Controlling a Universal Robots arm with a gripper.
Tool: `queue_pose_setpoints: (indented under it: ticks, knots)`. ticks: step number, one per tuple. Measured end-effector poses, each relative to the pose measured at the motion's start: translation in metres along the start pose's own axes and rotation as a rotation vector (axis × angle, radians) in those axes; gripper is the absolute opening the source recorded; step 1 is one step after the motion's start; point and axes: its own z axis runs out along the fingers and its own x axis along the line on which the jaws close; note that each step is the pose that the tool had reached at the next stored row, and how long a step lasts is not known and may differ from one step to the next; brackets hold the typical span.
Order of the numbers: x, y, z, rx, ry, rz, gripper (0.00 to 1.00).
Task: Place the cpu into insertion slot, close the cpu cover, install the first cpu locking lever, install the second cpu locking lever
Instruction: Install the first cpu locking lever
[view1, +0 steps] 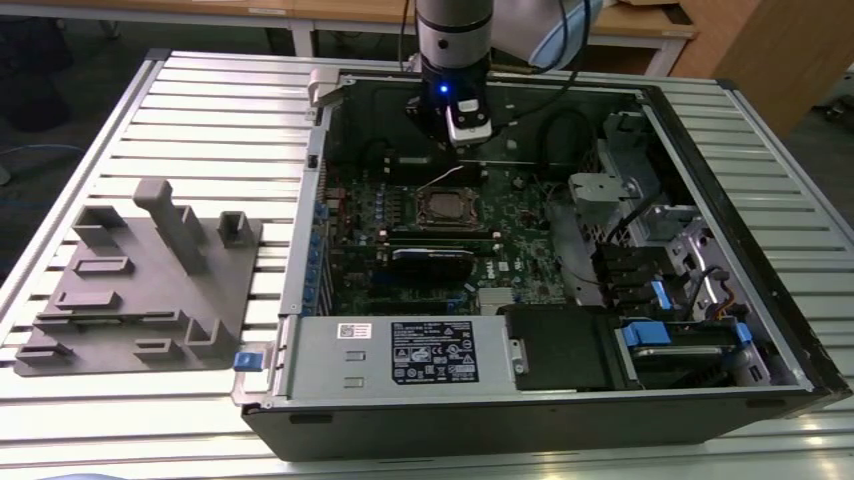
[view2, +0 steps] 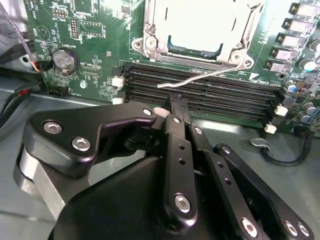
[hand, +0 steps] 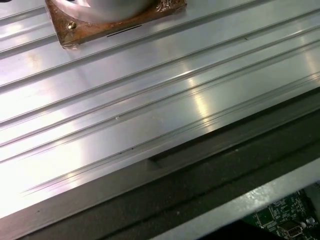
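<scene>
Exterior view: the open computer case (view1: 747, 200) lies on the slatted table (view1: 200, 120), and I take the insertion slot (view1: 447, 207) near the middle of the motherboard (view1: 521, 250) as my landmark. The arm (view1: 454, 40) comes down into the case beyond the slot, with the gripper (view1: 463, 138) just past it. A thin locking lever (view1: 441, 180) stands up off the board between the slot and the gripper. A grey fixture block (view1: 147, 270) sits outside the case, well off to the exterior view's left of the slot. The labelled power supply (view1: 427, 350) is on the slot's near side. Second wrist view: the fingers (view2: 177, 150) are pressed together with nothing between them. Their tips are just beside the lever's free end, over the memory slots (view2: 225, 95) that border the slot; I cannot tell whether they touch the wire. The cpu cover (view2: 150, 35) lies flat on the slot. The cpu (view2: 200, 20) sits inside it, its pale top showing through the cut-out. A coin cell (view2: 65, 59) is on the board off to one side of the slot. First wrist view: table slats, a copper-coloured plate (hand: 100, 22) resting on them, the dark edge of the case, and one green corner of the board (hand: 285, 220).
</scene>
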Motion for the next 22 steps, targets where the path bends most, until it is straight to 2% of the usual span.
queue_pose_setpoints:
  ticks: [5, 15, 16, 22]
  knots:
    - [-0.001, -0.0016, -0.0023, -0.0005, 0.0001, 0.0, 0.11]
    - [-0.0051, -0.011, -0.0035, -0.001, -0.0006, 0.0, 0.11]
    - [-0.0051, -0.0112, -0.0031, -0.0016, -0.0021, 0.0, 0.11]
    - [-0.0045, -0.0124, 0.0012, -0.0091, -0.0196, -0.002, 0.11]
